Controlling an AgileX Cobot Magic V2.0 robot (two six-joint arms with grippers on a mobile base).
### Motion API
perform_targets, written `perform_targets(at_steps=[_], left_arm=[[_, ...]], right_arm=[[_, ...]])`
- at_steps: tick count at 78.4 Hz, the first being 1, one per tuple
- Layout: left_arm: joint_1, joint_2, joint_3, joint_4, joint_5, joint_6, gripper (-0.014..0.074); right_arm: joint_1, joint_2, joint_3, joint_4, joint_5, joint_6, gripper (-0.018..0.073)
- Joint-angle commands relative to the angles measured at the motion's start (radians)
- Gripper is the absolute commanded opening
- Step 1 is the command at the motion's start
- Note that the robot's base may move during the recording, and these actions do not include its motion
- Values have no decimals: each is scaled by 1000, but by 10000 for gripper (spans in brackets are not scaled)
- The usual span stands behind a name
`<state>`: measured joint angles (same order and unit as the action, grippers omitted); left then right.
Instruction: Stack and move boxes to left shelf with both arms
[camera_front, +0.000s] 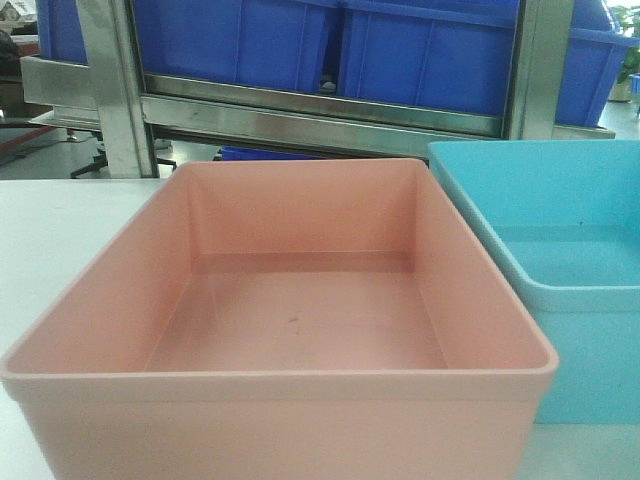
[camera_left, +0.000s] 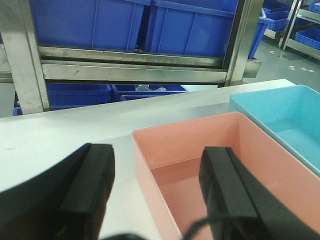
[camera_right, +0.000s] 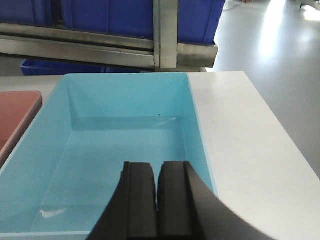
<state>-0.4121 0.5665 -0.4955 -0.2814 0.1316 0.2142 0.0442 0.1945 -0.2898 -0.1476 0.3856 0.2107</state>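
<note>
Left wrist-mounted view had our left gripper (camera_left: 157, 152) spread wide at the bottom of the frame, gripping nothing. One finger was over the white table (camera_left: 60, 130) and the other over the pink tub (camera_left: 200, 140), so the jaws straddled its left wall. Our right gripper (camera_right: 157, 165) was pinched closed on nothing, low centre over the blue tub (camera_right: 125, 100). Both tubs sat just beside each other on the table, pink on the left. The steel shelf (camera_front: 320, 110) and its royal-blue crates (camera_front: 430, 50) ran across the top behind them.
</note>
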Motion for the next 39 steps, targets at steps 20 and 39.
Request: perform_targets(at_steps=[20, 39], left_arm=[[-8, 1, -29, -12, -79, 3, 301], [-8, 1, -29, -12, -79, 3, 301]], right_arm=[[-3, 272, -218, 71, 36, -4, 49], [-3, 581, -424, 71, 197, -20, 125]])
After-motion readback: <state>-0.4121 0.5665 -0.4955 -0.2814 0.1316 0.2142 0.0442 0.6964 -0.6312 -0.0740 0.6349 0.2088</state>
